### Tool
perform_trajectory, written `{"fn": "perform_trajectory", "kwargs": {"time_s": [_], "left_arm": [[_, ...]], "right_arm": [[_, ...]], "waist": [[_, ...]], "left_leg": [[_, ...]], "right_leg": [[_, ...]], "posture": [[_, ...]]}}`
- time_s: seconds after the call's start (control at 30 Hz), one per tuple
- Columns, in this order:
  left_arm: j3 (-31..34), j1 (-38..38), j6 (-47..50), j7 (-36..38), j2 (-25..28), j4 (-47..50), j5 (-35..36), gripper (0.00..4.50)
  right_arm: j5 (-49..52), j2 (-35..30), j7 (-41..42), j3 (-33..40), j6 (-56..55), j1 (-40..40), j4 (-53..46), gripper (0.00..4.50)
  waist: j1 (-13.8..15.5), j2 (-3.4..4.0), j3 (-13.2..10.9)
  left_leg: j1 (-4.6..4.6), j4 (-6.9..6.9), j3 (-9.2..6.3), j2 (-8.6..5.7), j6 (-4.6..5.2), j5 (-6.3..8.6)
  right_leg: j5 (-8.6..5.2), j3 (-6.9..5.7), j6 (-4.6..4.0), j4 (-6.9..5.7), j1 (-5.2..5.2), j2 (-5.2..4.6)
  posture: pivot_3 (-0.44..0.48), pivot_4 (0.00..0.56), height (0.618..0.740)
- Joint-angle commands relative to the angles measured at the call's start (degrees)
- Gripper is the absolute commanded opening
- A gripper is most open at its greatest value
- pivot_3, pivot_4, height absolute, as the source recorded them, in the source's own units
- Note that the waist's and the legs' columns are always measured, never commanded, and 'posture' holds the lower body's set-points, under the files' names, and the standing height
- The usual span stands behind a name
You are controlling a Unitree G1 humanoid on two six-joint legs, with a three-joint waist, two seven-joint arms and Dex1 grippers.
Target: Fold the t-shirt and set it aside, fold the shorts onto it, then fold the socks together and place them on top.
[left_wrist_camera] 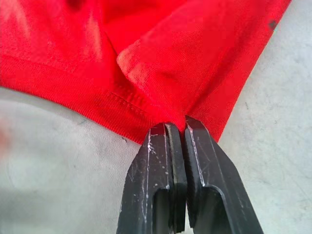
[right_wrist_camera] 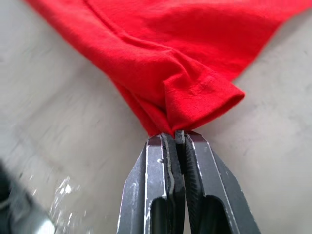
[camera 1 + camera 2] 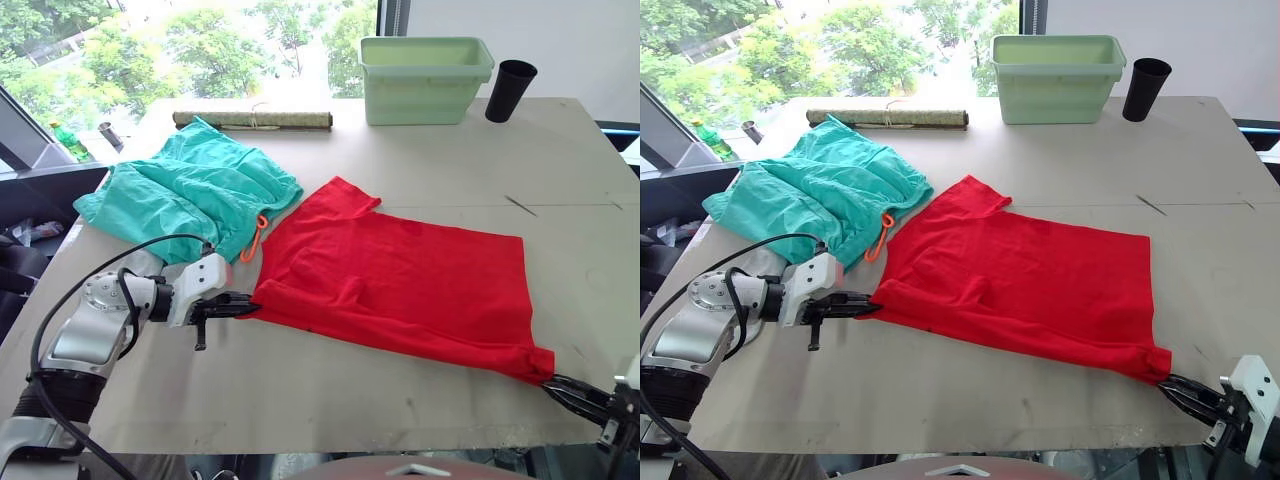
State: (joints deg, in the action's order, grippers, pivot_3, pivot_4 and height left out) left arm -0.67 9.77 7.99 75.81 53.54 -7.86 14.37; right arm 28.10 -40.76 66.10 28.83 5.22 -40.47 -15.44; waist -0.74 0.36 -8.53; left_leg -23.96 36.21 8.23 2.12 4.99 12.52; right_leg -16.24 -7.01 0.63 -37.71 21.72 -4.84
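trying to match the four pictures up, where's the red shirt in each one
Left eye view: red shirt spread mid-table, right of the green shorts.
Right eye view: same spot.
Left wrist view: a hemmed corner pinched in the left tool.
Right wrist view: a bunched corner pinched in the right tool.
Shared landmark: the shirt's red hem.

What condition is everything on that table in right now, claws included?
t-shirt: spread flat, pinched at two near corners.
shorts: rumpled, unfolded, beside the shirt.
left claw: shut on the shirt's corner.
right claw: shut on the other corner.
green bin: upright, open-topped.
black cup: upright.
rolled mat: rolled up, tied.
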Motion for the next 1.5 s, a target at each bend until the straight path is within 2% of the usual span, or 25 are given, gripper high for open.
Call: {"fn": "perform_trajectory", "kwargs": {"time_s": [0.03,0.13,0.2,0.4,0.6,0.7,0.8,0.93,1.07,1.27,1.5], "left_arm": [[-0.9,-1.4,1.4,-0.1,0.3,-1.3,-1.1,0.06],[-0.4,-1.8,2.2,0.5,0.7,-1.7,-0.3,0.06],[-0.3,-3.2,3.1,1.9,1.8,-0.7,0.6,0.06],[0.0,-8.8,4.4,4.2,4.5,2.8,2.1,0.06],[1.3,-14.0,7.3,3.7,6.5,7.7,3.0,0.06],[2.1,-16.5,8.1,2.9,6.9,9.4,3.1,0.00],[2.7,-19.2,10.5,2.0,7.3,11.5,3.6,0.00],[2.8,-22.9,15.5,2.0,9.4,15.2,4.8,0.00],[4.1,-27.7,18.0,1.0,10.3,19.1,5.8,0.00],[7.0,-34.6,19.8,-0.2,11.1,23.4,6.5,0.00],[12.7,-40.5,16.2,2.6,11.8,24.5,7.9,0.00]], "right_arm": [[-4.0,-2.7,6.1,2.4,-13.7,1.9,4.2,0.00],[-9.7,-4.5,10.2,0.7,-31.1,5.0,10.9,0.00],[-12.1,-5.2,10.7,-0.1,-37.6,5.7,13.8,0.00],[-15.3,-5.7,7.9,-4.4,-44.6,6.1,13.5,0.00],[-17.8,-6.6,3.1,-4.6,-45.8,6.9,14.9,0.00],[-17.2,-8.2,1.8,-3.8,-42.4,6.7,15.3,0.95],[-14.2,-10.3,2.5,-2.4,-38.6,5.2,15.2,2.50],[-10.5,-12.4,4.1,-0.3,-32.6,2.5,13.0,4.34],[-6.7,-13.6,6.0,1.8,-27.9,1.5,11.6,4.43],[4.9,-11.1,1.0,1.2,-9.6,4.2,1.1,4.43],[4.1,-6.9,-2.6,-3.7,-3.3,7.9,-2.8,4.43]], "waist": [[0.0,0.00,0.0],[0.0,-0.01,0.0],[0.0,-0.01,0.0],[-0.1,0.08,0.1],[-0.2,0.15,0.1],[-0.2,0.27,0.2],[-0.1,0.35,0.2],[-0.2,0.44,0.3],[-0.4,0.52,0.3],[-0.3,0.76,0.5],[-0.1,0.77,0.5]], "left_leg": [[0.01,0.00,0.00,0.00,0.00,0.00],[0.01,0.00,0.00,0.00,0.00,0.00],[0.02,0.01,0.01,-0.01,0.00,0.00],[0.07,-0.06,0.03,0.00,-0.23,-0.14],[0.10,-0.05,0.03,0.00,-0.13,-0.07],[0.11,-0.06,0.03,0.00,-0.14,-0.07],[0.10,-0.07,0.03,0.00,-0.14,-0.07],[0.11,-0.13,0.03,0.00,-0.04,-0.01],[0.15,-0.23,0.04,0.00,-0.02,0.00],[0.19,-0.41,0.04,0.00,-0.03,0.01],[0.18,-0.56,0.04,-0.02,-0.04,0.02]], "right_leg": [[0.00,0.00,0.01,0.00,-0.01,0.00],[-0.01,0.00,0.01,0.00,-0.02,0.01],[-0.01,0.00,0.02,0.01,-0.02,0.02],[-0.07,0.00,-0.01,-0.02,-0.02,0.04],[-0.09,0.01,0.00,-0.02,-0.04,0.01],[-0.09,0.02,0.00,-0.01,-0.03,0.01],[-0.10,0.02,-0.02,-0.01,-0.03,0.01],[-0.11,0.02,-0.04,0.02,-0.04,0.01],[-0.13,0.03,-0.05,0.10,-0.04,0.02],[-0.16,0.04,-0.12,0.16,-0.03,0.02],[-0.19,0.03,-0.15,0.31,-0.02,0.03]], "posture": [[0.000,0.150,0.737],[0.000,0.150,0.737],[0.000,0.150,0.737],[0.000,0.150,0.737],[0.000,0.150,0.737],[0.000,0.150,0.737],[0.000,0.150,0.737],[0.000,0.150,0.737],[0.000,0.150,0.737],[0.000,0.150,0.737],[0.000,0.150,0.737]]}}
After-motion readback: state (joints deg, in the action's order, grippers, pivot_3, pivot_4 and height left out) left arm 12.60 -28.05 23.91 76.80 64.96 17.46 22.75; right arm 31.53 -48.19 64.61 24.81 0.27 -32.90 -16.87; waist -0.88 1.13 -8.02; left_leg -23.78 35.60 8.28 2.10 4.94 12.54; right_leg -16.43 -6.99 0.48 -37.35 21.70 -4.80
